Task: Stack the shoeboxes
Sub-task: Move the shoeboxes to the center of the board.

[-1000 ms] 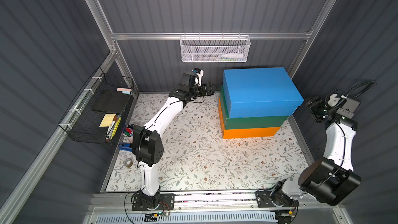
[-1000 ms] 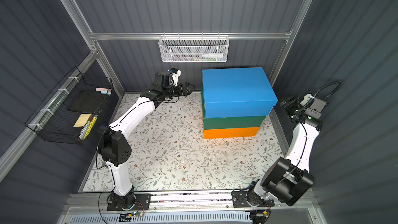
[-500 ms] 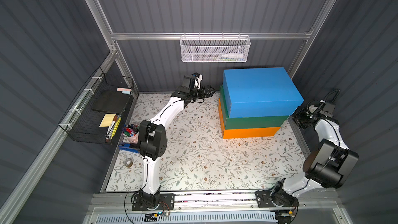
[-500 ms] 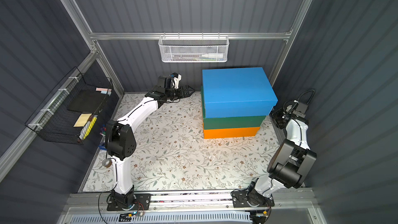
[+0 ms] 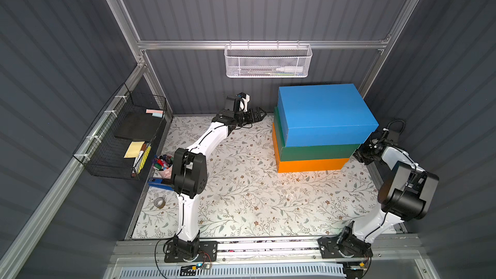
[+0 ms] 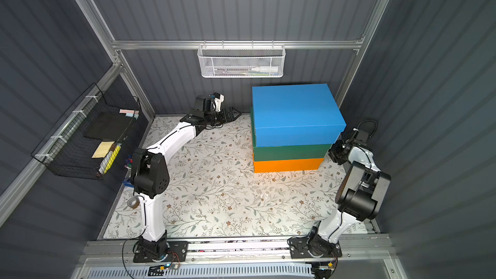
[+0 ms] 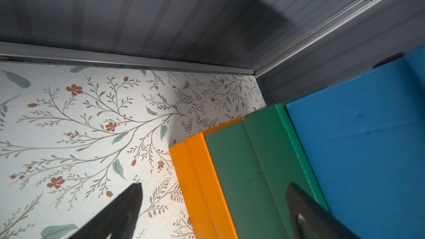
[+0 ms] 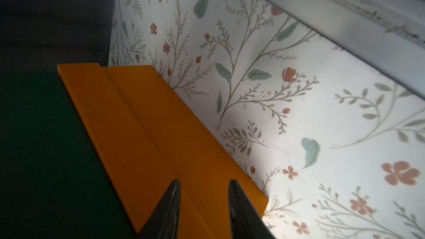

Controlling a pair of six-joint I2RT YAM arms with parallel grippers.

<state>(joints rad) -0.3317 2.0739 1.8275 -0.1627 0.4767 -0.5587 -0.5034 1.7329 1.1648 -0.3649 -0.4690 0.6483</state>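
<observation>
Shoeboxes stand stacked on the floral tabletop (image 5: 241,199): a matte orange cardboard box (image 5: 311,165) at the bottom, a dark green cardboard box (image 5: 316,152) resting on it, and a blue cardboard box (image 5: 322,111) on top, slightly offset. Over the last second your right arm has dropped low beside the orange box's right end. The right gripper (image 8: 204,181) has narrowed to a small gap and holds nothing. Your left gripper (image 5: 262,114) stays wide and empty, just off the orange box's left end. The stack has not shifted, so stacking looks finished.
</observation>
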